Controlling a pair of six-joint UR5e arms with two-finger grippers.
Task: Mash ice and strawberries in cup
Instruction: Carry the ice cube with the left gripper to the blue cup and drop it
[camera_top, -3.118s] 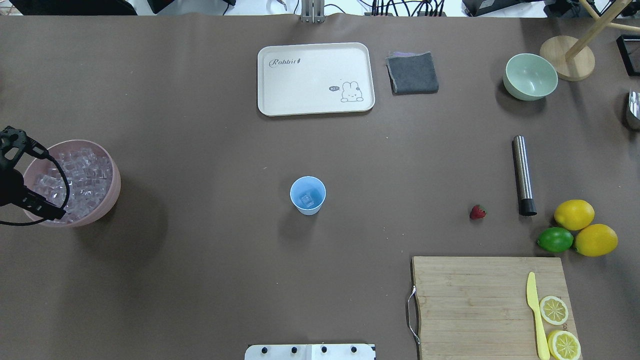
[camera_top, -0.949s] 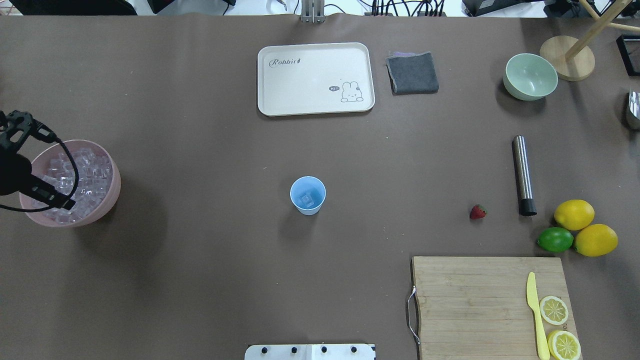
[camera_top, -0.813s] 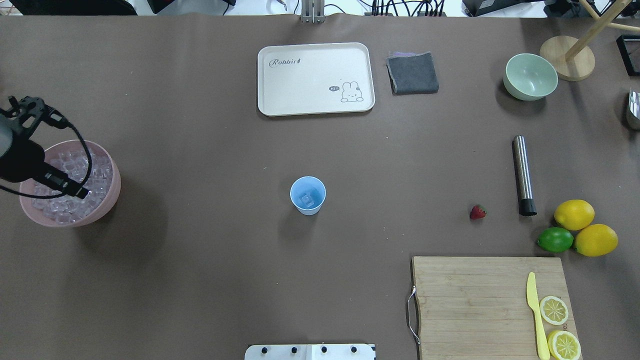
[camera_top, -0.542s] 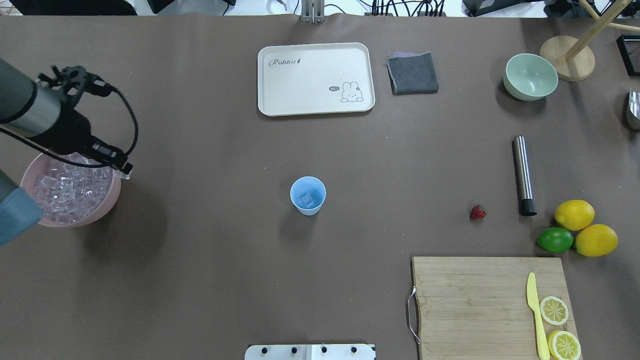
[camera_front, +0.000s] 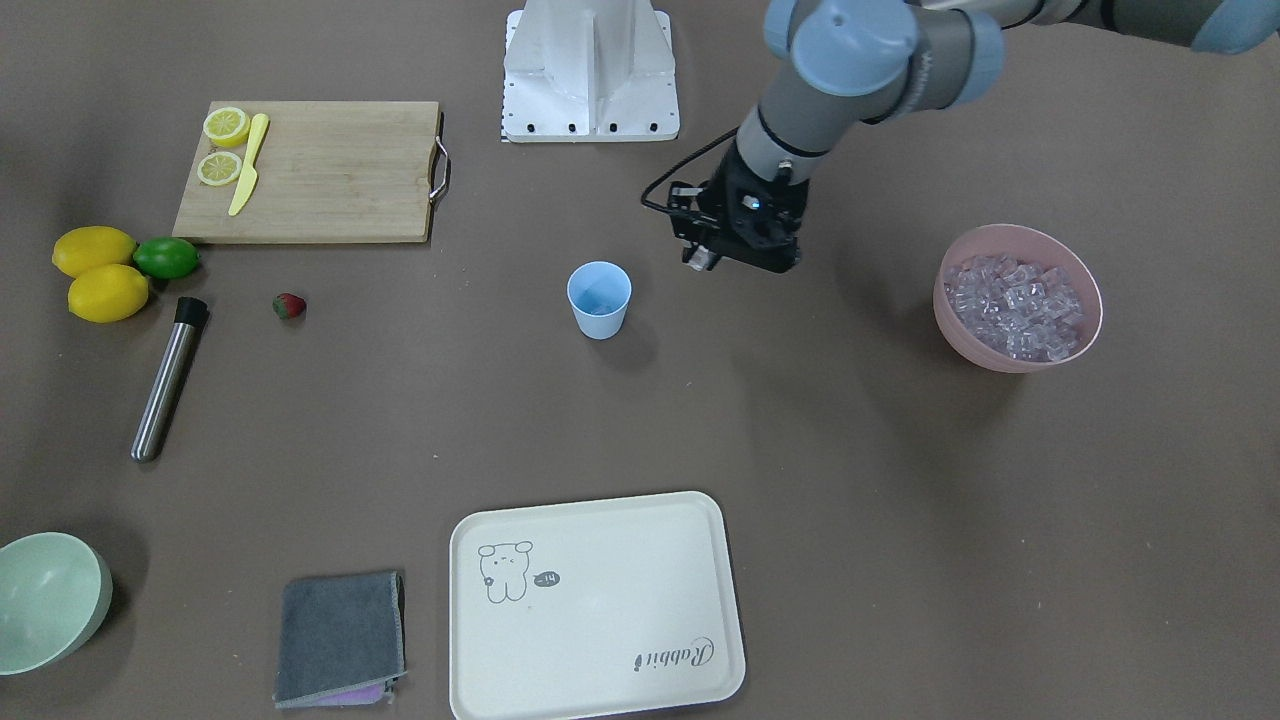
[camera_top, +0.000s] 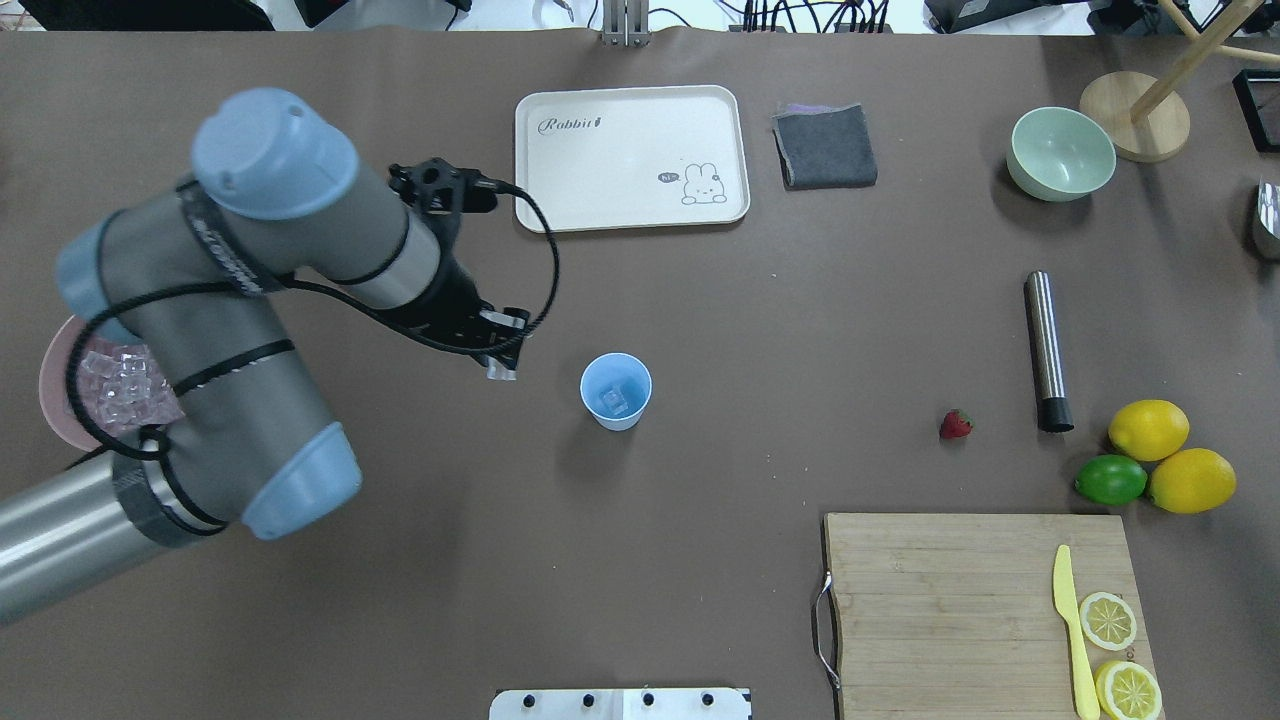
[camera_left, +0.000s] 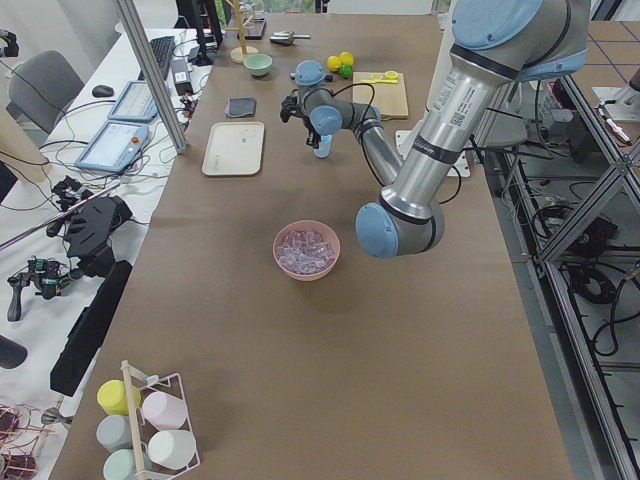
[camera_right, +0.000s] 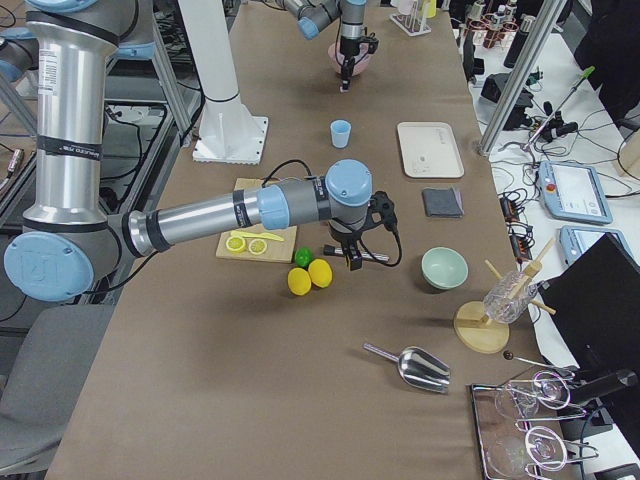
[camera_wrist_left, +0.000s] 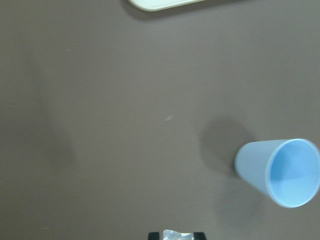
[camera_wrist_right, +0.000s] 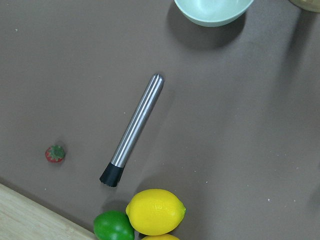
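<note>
The light-blue cup (camera_top: 616, 390) stands upright mid-table with one clear ice cube (camera_top: 613, 401) inside; it also shows in the front view (camera_front: 599, 298) and the left wrist view (camera_wrist_left: 280, 172). My left gripper (camera_top: 500, 366) hangs just left of the cup, shut on another ice cube (camera_wrist_left: 176, 235). The pink bowl (camera_front: 1018, 345) of ice cubes (camera_front: 1015, 300) sits at the table's left end. The strawberry (camera_top: 955, 424) lies alone on the table, right of the cup. My right gripper (camera_right: 353, 262) shows only in the exterior right view, above the lemons; I cannot tell its state.
A steel muddler (camera_top: 1047, 350) lies beyond the strawberry, beside two lemons (camera_top: 1148, 429) and a lime (camera_top: 1110, 479). A cutting board (camera_top: 930, 610) with a knife and lemon slices is front right. A cream tray (camera_top: 630, 157), grey cloth (camera_top: 824, 146) and green bowl (camera_top: 1060, 153) stand at the back.
My left arm has lifted out of the pink bowl and swung right across the table, carrying an ice cube to just left of the cup.
</note>
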